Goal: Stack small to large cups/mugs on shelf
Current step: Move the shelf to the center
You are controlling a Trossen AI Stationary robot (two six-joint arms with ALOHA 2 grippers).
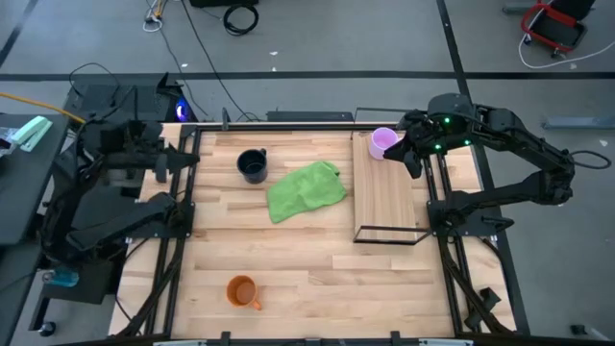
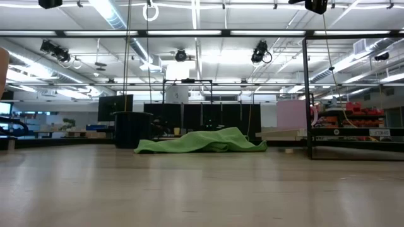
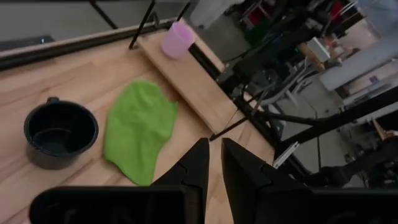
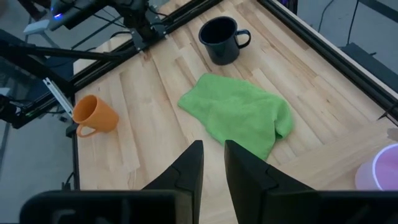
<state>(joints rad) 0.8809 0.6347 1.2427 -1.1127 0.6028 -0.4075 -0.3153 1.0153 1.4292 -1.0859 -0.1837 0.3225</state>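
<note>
The pale purple mug (image 1: 384, 142) stands upright on the far end of the light wooden shelf (image 1: 389, 197); it also shows in the left wrist view (image 3: 178, 39) and at the edge of the right wrist view (image 4: 380, 167). The dark navy mug (image 1: 253, 165) stands on the tabletop at the far left of middle. The orange mug (image 1: 241, 290) is near the table's front edge. My right gripper (image 4: 213, 155) is open and empty, just right of the purple mug and above the shelf. My left gripper (image 3: 213, 163) is part open and empty at the table's far left edge.
A crumpled green cloth (image 1: 305, 189) lies on the tabletop between the navy mug and the shelf. Thin black wire frames (image 1: 389, 234) stand at the shelf's ends. Bare tabletop lies between the cloth and the orange mug.
</note>
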